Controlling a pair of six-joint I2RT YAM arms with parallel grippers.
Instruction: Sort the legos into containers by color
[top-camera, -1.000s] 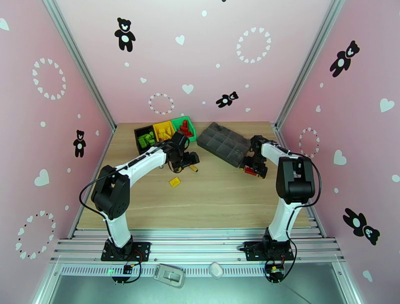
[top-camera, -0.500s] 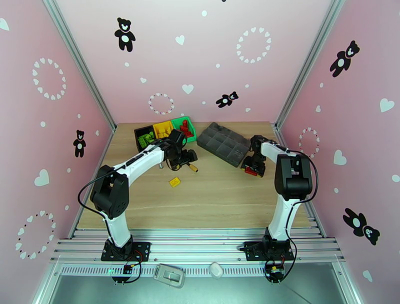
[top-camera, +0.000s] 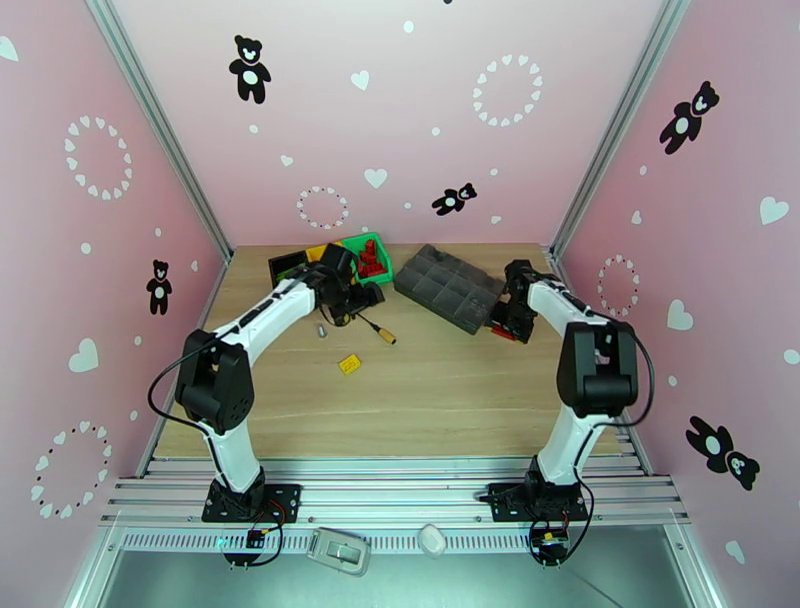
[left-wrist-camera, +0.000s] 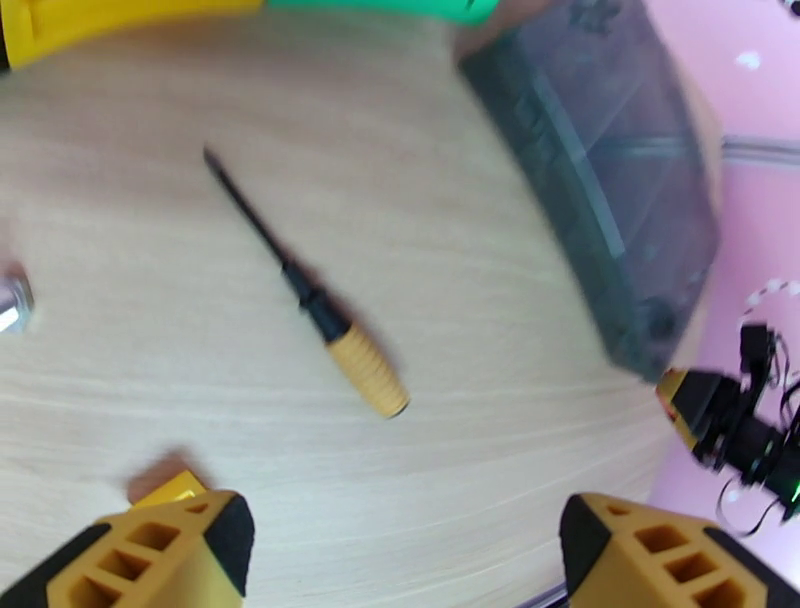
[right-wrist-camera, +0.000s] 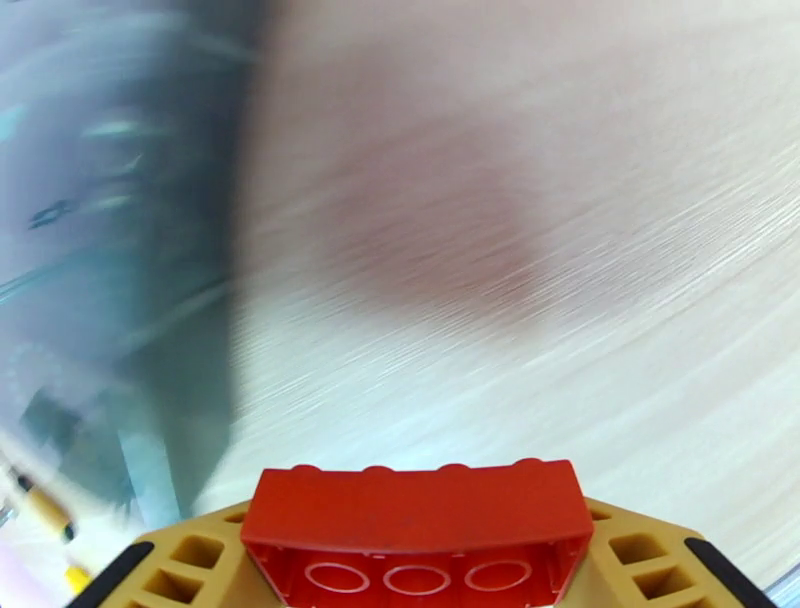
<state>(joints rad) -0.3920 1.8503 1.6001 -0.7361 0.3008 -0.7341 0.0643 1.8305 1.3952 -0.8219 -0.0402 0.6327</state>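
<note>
Wooden worktop (top-camera: 440, 400) carrying a dark grey compartment tray (top-camera: 448, 287) at the back and, left of it, the joined bins (top-camera: 285, 264), partly hidden by the left arm, with red legos (top-camera: 372, 258) heaped in the green one. Right hand (top-camera: 510, 325) clamped on a red lego (right-wrist-camera: 415, 520), hollow underside plain from its wrist, tray blurred just beside. Left hand (top-camera: 360, 297) gaping wide, empty, above a yellow-handled screwdriver (left-wrist-camera: 320, 305). From overhead, nearby: one yellow lego (top-camera: 349, 364), a silver cylinder (top-camera: 322, 330).

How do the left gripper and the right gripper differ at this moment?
The left gripper is open with nothing between its fingers; the right gripper is shut on a red brick. The left gripper looks down on a screwdriver; the right gripper is beside the grey tray. Both have yellow fingers.
</note>
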